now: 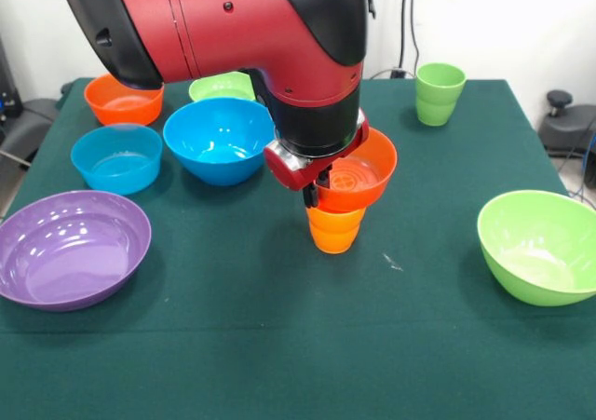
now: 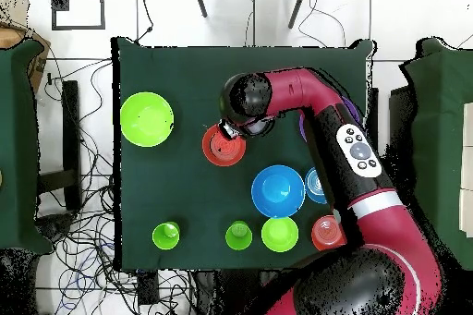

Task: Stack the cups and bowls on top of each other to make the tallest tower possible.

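Note:
An orange bowl sits on an upright orange cup near the table's middle, making a two-piece tower. My gripper is shut on the bowl's left rim, one finger outside and one inside. From above, the same orange bowl shows under the gripper, and the cup is hidden beneath it. A green cup stands upright at the back right.
On the left lie a purple bowl, a light blue bowl, a blue bowl, an orange bowl and a small lime bowl. A large lime green bowl sits right. Another green piece shows only from above.

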You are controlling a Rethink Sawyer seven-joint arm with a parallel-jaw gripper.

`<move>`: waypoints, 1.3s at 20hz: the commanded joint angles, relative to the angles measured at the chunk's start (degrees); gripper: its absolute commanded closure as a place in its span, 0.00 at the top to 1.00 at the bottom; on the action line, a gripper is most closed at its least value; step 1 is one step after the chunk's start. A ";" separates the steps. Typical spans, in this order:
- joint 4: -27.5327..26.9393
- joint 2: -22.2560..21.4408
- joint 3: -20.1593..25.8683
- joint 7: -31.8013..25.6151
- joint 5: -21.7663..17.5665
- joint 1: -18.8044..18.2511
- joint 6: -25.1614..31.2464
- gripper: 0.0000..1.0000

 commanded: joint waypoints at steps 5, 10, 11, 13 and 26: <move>-1.65 4.30 -1.77 -12.12 -3.74 1.50 -3.91 0.00; -1.89 4.39 -1.66 -13.20 -3.98 1.52 -3.58 0.00; -2.08 4.60 -1.56 -14.00 -3.98 1.47 -3.18 0.00; -2.05 4.98 -1.47 -14.77 -4.31 1.31 -3.61 0.00; -1.33 4.85 -1.51 -15.68 -5.22 1.35 -4.22 0.00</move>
